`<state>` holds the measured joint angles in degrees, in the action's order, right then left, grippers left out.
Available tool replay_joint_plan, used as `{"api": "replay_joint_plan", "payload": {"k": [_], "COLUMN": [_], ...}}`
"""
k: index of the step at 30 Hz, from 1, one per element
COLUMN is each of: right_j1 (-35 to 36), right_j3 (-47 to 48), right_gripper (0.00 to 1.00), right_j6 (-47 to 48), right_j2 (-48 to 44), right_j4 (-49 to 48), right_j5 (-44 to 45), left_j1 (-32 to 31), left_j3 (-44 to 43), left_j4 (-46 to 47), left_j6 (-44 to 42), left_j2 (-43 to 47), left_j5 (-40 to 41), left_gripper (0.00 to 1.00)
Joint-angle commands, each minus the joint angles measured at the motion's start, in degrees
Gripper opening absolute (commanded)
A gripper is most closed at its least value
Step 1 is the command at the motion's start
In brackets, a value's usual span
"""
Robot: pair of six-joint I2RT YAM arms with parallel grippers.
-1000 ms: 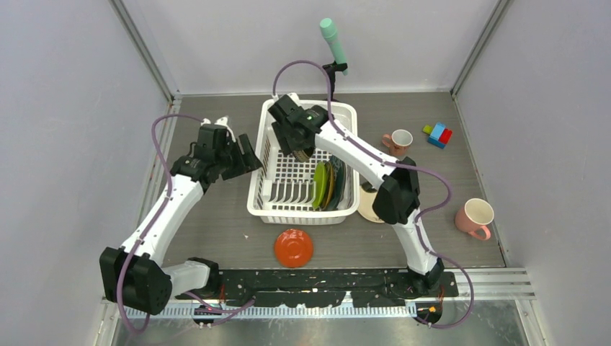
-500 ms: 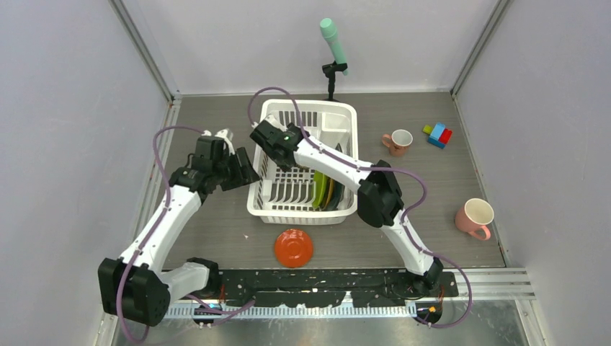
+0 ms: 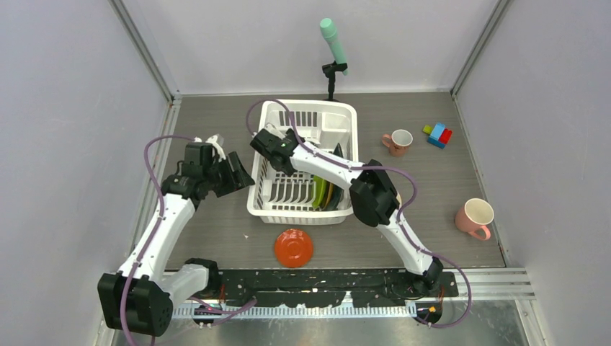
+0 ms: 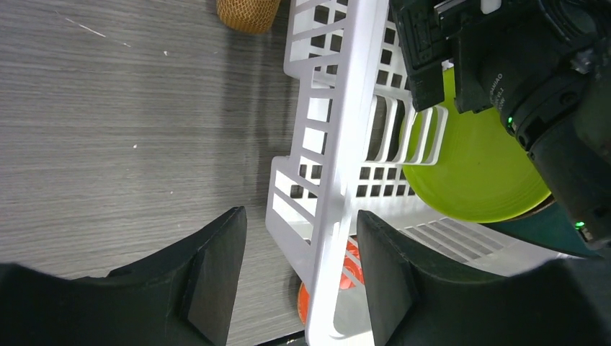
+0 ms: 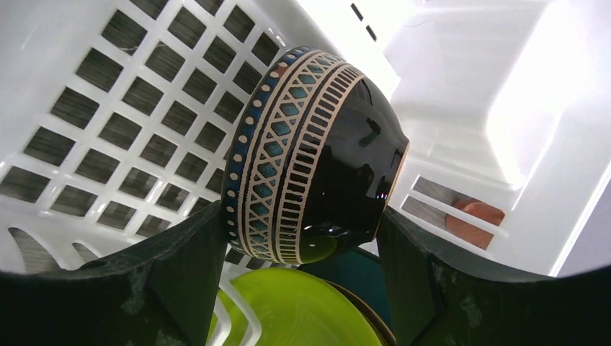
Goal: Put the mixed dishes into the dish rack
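The right gripper (image 5: 299, 223) is opening around a patterned bowl (image 5: 310, 166), on its side with one finger at the rim and the other at the base. It is inside the white rack (image 3: 344, 115), near the middle in the overhead view, above the slotted floor. The left gripper (image 4: 299, 216) is spread, with both fingers outside the rack's left wall. Whether either pad presses the plastic cannot be told.

The main risk seems to be the bowl slipping. Its glazed, curved sides give the fingers little purchase, and a drop would land it on the green plate (image 5: 310, 310) and teal plate (image 5: 360, 277) just below it in the wrist view. A second risk is the two arms meeting, since the right wrist sits just across the wall from the left fingers. If the left gripper moves against that wall, it would probably drag or tip the rack.

The plates stand on edge in the lower right of the rack as seen from above, and the top part looks bare, so that is the roomier spot for the bowl. Outside, a red dish (image 3: 293, 247) lies on the table (image 3: 216, 231) below the rack, well apart from it. Two mugs (image 3: 398, 141) wait at the right.
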<state>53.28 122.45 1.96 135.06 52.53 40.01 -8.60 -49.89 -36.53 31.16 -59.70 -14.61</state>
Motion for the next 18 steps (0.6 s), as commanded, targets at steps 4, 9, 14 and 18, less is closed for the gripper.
{"api": "replay_joint_plan", "payload": {"k": [4, 9, 14, 18], "right_j1": [0.69, 0.64, -0.58, -2.74], "right_j3": [-2.95, -3.03, -2.87, -1.82], "right_gripper": [0.98, 1.00, 1.00, 1.00], "right_j6": [-1.10, -2.55, -6.57, -10.03], "right_j2": [-4.20, -5.34, -8.10, -10.38], "right_j4": [-4.32, -4.09, -4.65, -4.64], "right_j5": [-3.64, -9.70, -14.64, -16.21], "left_j1": [0.34, 0.34, 0.34, 0.34], "left_j3": [-0.13, -0.36, -0.23, 0.30], "left_j4": [-0.33, -0.76, -0.75, 0.06], "left_j6": [0.73, 0.76, 0.73, -0.45], "left_j2": [2.03, 2.37, 2.64, 1.77], "left_j5": [-1.38, -1.42, -2.02, -4.18], "left_gripper": [0.61, 0.61, 0.61, 0.59]}}
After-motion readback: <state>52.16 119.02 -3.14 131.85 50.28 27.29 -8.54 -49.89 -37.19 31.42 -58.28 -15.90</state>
